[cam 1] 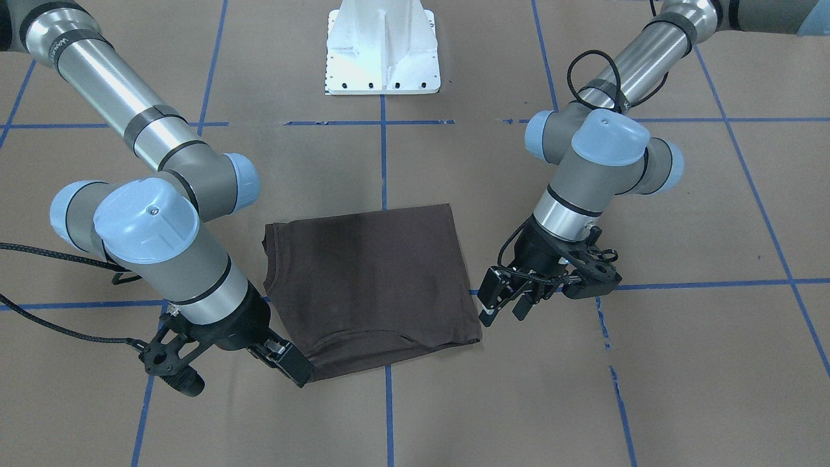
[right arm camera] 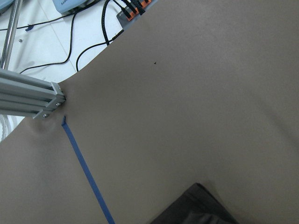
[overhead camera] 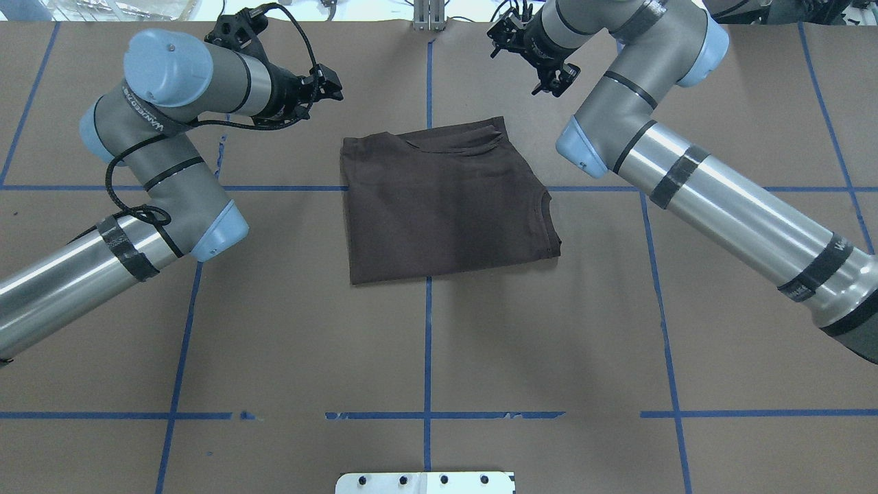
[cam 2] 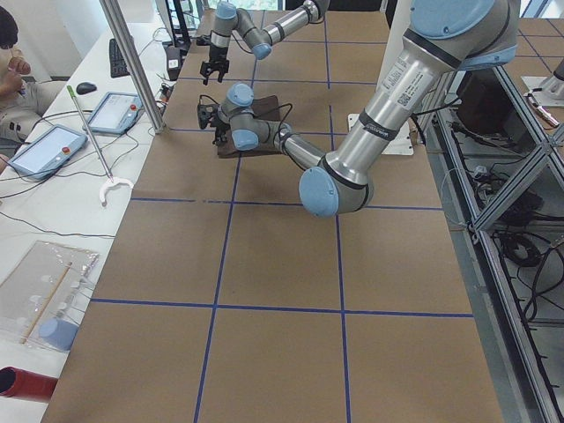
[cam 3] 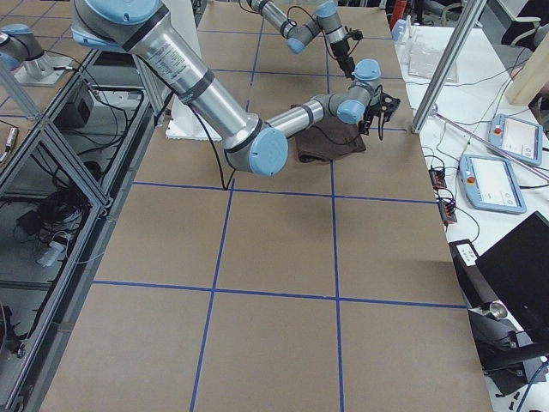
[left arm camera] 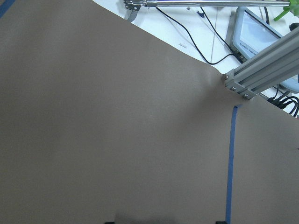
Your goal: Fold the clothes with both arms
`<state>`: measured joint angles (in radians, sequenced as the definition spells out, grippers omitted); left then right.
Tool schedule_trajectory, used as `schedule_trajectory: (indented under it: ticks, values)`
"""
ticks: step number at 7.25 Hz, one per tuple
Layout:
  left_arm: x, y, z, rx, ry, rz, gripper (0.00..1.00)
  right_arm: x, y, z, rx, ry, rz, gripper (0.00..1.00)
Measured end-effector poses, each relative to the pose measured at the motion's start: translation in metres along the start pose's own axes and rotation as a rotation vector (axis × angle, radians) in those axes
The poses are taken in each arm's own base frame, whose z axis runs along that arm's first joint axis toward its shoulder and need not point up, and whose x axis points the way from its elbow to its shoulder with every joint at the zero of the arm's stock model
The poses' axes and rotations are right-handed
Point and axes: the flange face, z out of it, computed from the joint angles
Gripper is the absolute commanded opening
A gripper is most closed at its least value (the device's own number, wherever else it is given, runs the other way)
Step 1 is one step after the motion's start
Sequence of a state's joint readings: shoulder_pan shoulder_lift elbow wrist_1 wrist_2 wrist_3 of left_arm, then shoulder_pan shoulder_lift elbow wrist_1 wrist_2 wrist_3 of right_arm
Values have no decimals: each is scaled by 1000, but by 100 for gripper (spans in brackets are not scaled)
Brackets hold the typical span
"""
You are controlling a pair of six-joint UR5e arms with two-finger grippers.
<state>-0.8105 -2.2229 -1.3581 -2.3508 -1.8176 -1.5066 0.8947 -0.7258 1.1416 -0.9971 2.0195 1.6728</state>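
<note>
Two grippers are flanking the folded brown T-shirt (cam 1: 369, 279), which is lying flat mid-worktop (cam 1: 681, 363). My left gripper (cam 1: 504, 310) is hovering just beside it, fingers wide; my right gripper (cam 1: 295, 366) is sitting at its corner, its fingers wide open.

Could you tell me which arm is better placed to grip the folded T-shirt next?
Probably the right. The right gripper sits at a corner of the T-shirt, and its wrist view shows cloth. The left gripper hangs open, apart from the opposite edge, its wrist view showing mostly bare worktop.
</note>
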Motion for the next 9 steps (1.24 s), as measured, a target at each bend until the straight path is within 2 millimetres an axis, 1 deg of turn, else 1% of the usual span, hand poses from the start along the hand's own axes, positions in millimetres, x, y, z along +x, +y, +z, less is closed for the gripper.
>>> schedule_trajectory:
  ticks: [1,2,3,4,5,6,7,8,9]
  values:
    - [2,10,1,-13,1,2,0,7,22,4,-15,0,-8,91]
    - [6,22,8,-31,-9,7,0,10,41,8,-21,-3,-14,92]
    - [17,32,20,-48,-22,12,0,10,54,11,-18,-7,-22,93]
    - [31,42,40,-67,-41,17,0,10,66,14,-17,-9,-30,93]
    - [35,52,59,-85,-66,35,0,10,82,22,-11,-8,-42,93]
    - [30,58,78,-96,-97,66,0,9,101,33,10,-9,-59,93]
    - [26,59,95,-98,-128,88,0,11,118,44,34,-5,-75,93]
    - [28,58,106,-95,-145,102,0,17,134,61,55,11,-92,92]
    - [33,57,111,-91,-150,108,0,23,142,77,76,33,-104,90]
